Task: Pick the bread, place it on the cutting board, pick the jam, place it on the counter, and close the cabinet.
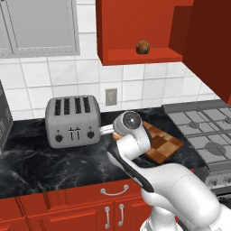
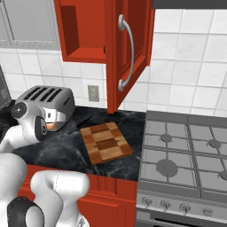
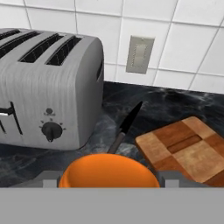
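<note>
The two-finger gripper (image 3: pixel 108 183) was clamped on the tiny orange jam jar (image 3: pixel 108 171), low over the black marble-look counter (image 1: pixel 40 167). The silver four-slot toaster (image 3: pixel 43 87) sat at about 10 o'clock from it, the checkered wooden cutting board (image 3: pixel 188 148) at 2 o'clock, with a dark knife (image 3: pixel 127 124) between them. The small round brown bread (image 1: pixel 142 47) sat up in the open red wall cabinet (image 1: pixel 135 27).
</note>
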You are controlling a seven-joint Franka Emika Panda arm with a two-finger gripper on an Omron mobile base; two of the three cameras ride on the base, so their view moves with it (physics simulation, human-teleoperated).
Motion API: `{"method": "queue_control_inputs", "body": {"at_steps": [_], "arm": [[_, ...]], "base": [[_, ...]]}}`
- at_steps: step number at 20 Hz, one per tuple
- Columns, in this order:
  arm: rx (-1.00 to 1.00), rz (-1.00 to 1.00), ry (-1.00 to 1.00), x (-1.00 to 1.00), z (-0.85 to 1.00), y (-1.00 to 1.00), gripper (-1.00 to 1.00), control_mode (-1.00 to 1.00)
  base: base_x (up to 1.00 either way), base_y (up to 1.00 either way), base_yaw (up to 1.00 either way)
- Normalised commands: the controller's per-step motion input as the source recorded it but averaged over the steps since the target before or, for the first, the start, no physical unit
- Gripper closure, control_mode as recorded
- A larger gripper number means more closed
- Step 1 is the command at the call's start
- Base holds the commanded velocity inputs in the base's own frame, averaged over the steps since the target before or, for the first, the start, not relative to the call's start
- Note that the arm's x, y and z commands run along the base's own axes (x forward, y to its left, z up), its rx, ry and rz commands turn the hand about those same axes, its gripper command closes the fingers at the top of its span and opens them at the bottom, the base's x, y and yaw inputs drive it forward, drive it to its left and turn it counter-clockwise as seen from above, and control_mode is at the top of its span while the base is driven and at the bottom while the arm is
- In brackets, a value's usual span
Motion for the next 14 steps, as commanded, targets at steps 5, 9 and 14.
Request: {"method": "queue_control_inputs", "body": {"at_steps": [5,9,14], "arm": [[0.00,0.00,0.00,0.00,-0.25,0.04,1.00,-1.00],[0.00,0.00,0.00,0.00,-0.23,0.05,1.00,-1.00],[0.00,0.00,0.01,0.00,-0.24,0.05,1.00,-1.00]], "base": [[0.00,0.00,0.00],[0.00,0.00,0.00],[0.00,0.00,0.00]]}}
